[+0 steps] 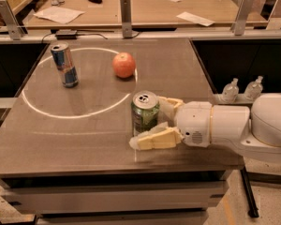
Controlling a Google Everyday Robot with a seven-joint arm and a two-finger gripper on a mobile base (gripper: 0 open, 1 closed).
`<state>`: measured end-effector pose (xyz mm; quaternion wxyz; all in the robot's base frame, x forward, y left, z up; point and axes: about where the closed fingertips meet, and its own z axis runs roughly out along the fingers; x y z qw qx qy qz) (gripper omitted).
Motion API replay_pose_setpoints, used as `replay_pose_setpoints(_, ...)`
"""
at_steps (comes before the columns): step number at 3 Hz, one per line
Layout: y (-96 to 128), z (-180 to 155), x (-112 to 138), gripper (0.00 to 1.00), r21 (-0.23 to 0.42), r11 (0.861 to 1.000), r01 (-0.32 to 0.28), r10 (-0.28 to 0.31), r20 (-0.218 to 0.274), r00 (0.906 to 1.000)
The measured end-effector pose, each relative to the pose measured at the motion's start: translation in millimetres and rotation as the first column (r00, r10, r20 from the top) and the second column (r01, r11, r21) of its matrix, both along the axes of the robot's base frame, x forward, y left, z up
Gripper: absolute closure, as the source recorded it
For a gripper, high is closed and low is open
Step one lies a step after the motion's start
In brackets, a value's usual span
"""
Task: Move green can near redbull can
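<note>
The green can [144, 111] stands upright on the grey table [84, 139], near the front right. The redbull can [64, 65] stands upright at the table's back left, well apart from the green can. My gripper [147, 122] reaches in from the right at table height. It is open, with one cream finger [155, 139] in front of the green can and the other finger [169, 105] behind it. The can sits between the fingers.
A red-orange apple [124, 64] lies between the two cans, toward the back. A thin white ring [47, 112] is marked on the tabletop around the redbull can. Two small clear bottles [243, 89] stand off the table's right edge. A desk with papers stands behind.
</note>
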<state>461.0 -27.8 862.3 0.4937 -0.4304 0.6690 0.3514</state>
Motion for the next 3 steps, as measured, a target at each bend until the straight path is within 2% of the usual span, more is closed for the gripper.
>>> replay_pose_setpoints(2, 9.2, 4.3, 5.7, 0.65, 0.009, 1.000, 0.016, -0.016, -0.027, 0.9995)
replay_pose_setpoints(3, 19.1, 14.3, 15.7, 0.87, 0.022, 0.999, 0.048, -0.048, -0.018, 0.9987)
